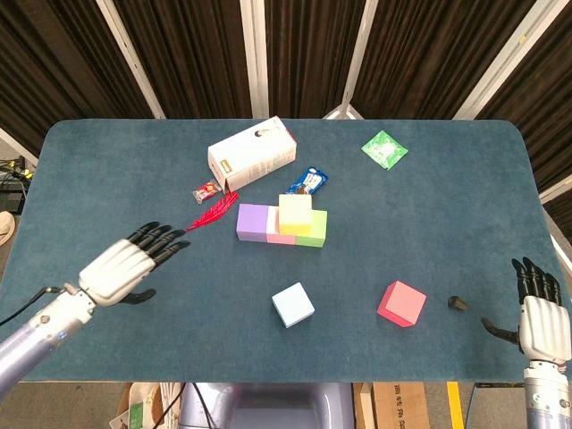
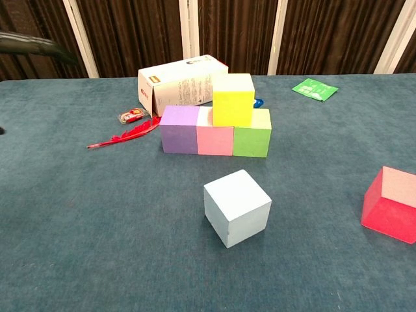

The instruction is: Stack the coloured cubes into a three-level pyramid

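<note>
yellow cube (image 2: 233, 97) sits atop pink cube (image 2: 215, 138), both hands empty.

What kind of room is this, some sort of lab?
Probably a robot test or demo space, not a home: a blue felt-covered table, dark curtains behind it, and two robot hands, left hand and right hand, over toy cubes.

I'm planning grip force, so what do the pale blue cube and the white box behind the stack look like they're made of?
The pale blue cube looks like matte foam or painted wood: flat colour, no glare, a few small dark specks on one face. The white box looks like printed cardboard, with thin folded edges and a label.
</note>
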Robot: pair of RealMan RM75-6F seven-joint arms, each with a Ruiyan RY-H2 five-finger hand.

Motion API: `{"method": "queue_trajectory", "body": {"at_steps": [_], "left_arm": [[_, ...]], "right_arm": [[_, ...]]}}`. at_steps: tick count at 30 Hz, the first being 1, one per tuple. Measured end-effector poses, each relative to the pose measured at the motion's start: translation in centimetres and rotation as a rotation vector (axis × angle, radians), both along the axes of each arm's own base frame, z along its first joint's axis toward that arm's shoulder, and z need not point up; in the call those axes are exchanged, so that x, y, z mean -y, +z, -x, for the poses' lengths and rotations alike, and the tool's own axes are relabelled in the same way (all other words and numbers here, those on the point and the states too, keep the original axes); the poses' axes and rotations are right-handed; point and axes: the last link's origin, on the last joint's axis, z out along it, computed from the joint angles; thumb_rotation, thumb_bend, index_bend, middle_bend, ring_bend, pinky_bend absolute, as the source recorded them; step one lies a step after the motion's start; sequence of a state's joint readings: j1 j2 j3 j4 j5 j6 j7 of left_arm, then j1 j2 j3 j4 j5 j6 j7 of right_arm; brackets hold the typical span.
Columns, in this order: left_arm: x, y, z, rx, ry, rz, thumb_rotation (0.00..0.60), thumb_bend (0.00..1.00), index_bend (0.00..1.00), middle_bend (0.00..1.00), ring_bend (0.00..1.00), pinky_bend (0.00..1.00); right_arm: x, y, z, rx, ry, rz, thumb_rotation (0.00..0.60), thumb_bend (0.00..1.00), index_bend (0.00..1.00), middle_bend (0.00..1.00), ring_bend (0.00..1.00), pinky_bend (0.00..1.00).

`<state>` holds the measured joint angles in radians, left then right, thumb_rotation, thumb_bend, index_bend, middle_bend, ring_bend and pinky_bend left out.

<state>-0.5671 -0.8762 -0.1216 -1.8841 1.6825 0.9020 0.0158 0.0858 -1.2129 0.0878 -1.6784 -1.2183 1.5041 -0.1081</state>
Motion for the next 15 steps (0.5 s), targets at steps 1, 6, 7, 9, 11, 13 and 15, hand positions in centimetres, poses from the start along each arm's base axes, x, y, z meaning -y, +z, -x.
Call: {"method": "queue_trajectory", "body": {"at_steps": [1,6,7,9,11,13,15], "left_arm": [[-0.3,-0.3,-0.3,0.002,-0.01,0.014,0.6,0.31,0.03,0.0,0.0,0.0],[-1.4,-2.1,-1.9,0.031,-0.059,0.079,0.6,0.31,0.03,0.0,0.0,0.0],[-1.6,-2.5,-2.1,0.034,-0.068,0.09,0.6,0.31,0.03,0.0,0.0,0.0],[-1.8,-3.4,-2.6,0.038,-0.085,0.117,0.6,0.31,0.03,0.0,0.0,0.0],[-1.9,-4.3,-2.9,0.041,-0.095,0.142,0.6,0.31,0.03,0.0,0.0,0.0],[-2.0,-5.4,-3.3,0.045,-0.103,0.174,0.6,0.31,0.04,0.01,0.0,0.0],[-2.2,-6.6,-3.6,0.045,-0.109,0.206,0.6,0.31,0.05,0.01,0.0,0.0]], "right_arm": [[0.0,0.0,0.1,-0.005,-0.009,0.006,0.6,0.09,0.0,0.0,0.0,0.0],[0.0,0.0,0.5,-0.016,-0.043,0.024,0.6,0.09,0.0,0.0,0.0,0.0],[0.0,0.0,0.6,-0.017,-0.051,0.025,0.6,0.09,0.0,0.0,0.0,0.0],[-0.1,0.0,0.8,-0.015,-0.065,0.024,0.6,0.09,0.0,0.0,0.0,0.0],[-0.1,-0.1,1.0,-0.013,-0.081,0.024,0.6,0.09,0.0,0.0,0.0,0.0],[-0.1,-0.1,1.2,-0.01,-0.097,0.022,0.6,0.09,0.0,0.0,0.0,0.0],[-0.1,-0.1,1.2,-0.011,-0.105,0.022,0.6,0.09,0.0,0.0,0.0,0.0]]}}
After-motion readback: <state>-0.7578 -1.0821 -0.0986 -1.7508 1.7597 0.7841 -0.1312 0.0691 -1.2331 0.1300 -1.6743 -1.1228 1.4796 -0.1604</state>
